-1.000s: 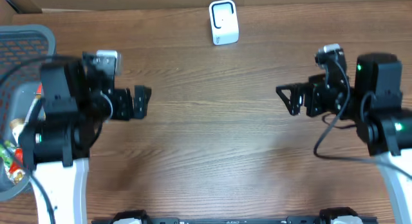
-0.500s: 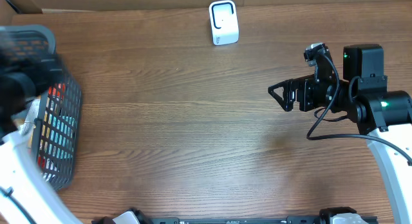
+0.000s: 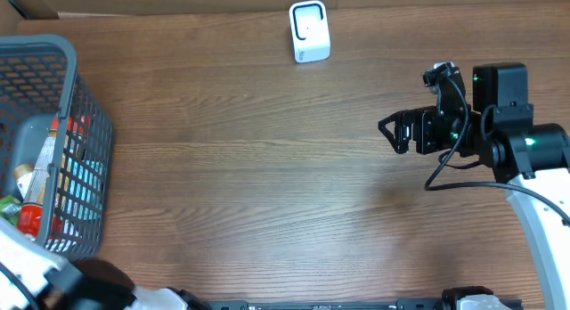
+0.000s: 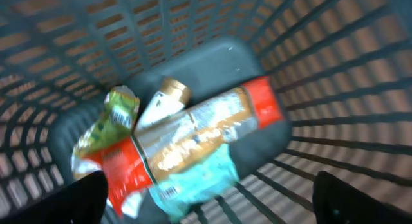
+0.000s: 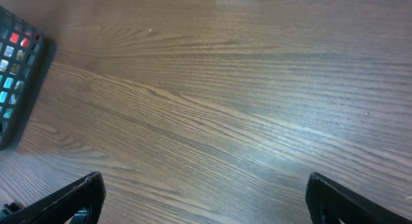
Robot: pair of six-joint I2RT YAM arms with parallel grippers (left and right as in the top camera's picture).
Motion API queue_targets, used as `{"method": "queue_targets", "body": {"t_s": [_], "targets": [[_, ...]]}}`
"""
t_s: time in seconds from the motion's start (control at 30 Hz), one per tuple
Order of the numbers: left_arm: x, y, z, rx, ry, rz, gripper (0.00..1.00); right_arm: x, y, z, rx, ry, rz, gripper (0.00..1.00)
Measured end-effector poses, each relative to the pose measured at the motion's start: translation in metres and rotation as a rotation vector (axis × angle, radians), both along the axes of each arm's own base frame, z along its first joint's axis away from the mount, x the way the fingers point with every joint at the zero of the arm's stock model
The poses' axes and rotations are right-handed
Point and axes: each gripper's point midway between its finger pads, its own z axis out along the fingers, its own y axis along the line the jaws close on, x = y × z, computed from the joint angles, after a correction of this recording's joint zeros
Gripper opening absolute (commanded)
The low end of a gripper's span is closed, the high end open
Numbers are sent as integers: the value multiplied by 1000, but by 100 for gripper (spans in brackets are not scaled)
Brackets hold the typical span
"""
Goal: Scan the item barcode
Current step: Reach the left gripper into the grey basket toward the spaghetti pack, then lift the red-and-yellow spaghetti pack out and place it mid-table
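Overhead: I see the grey mesh basket at the left edge of the table, with the items piled in it. A capped bottle and red and green packaging show from above; teal shows through the side mesh. The white scanner stands at the far edge, about centre. The right gripper hangs over bare wood on the right, pointing left, well apart from the scanner and the basket. Of the left arm I only get a white link and a dark joint in the near-left corner. Its end effector doesn't show in this view.

Left wrist: this fills that gap. The camera looks down into the basket. The left gripper has fingers in the two bottom corners, spread wide with nothing between them. The heap is clearer here:
- A red-and-silver packet lies across a bottle with a tan cap.
- A green pouch is on the left.
- A teal pack is underneath.

The frame is blurred, so I can't make out a barcode.

Right wrist: mostly bare wood grain. The right fingers sit in both bottom corners, jaws wide and empty. The basket corner is at the left edge and a sliver of the scanner shows at the top edge. No items are visible here beyond colour patches through the mesh.
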Motion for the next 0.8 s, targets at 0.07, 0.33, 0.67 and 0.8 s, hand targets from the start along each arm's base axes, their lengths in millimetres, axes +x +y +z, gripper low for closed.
{"method": "queue_targets", "body": {"t_s": [0.07,0.33,0.67,0.8], "targets": [[8,12,-27,-20,58,-39,80,2,0,-4,-1,13,0,100],[49,22,-101,-44,168,-352,80,10,1,-26,-8,76,0,100],[99,12,-175,12,330,-644,100,15,1,-41,-13,123,-1,100],[103,12,-214,-6,413,-676,94,15,1,-41,-15,124,-2,100]]}}
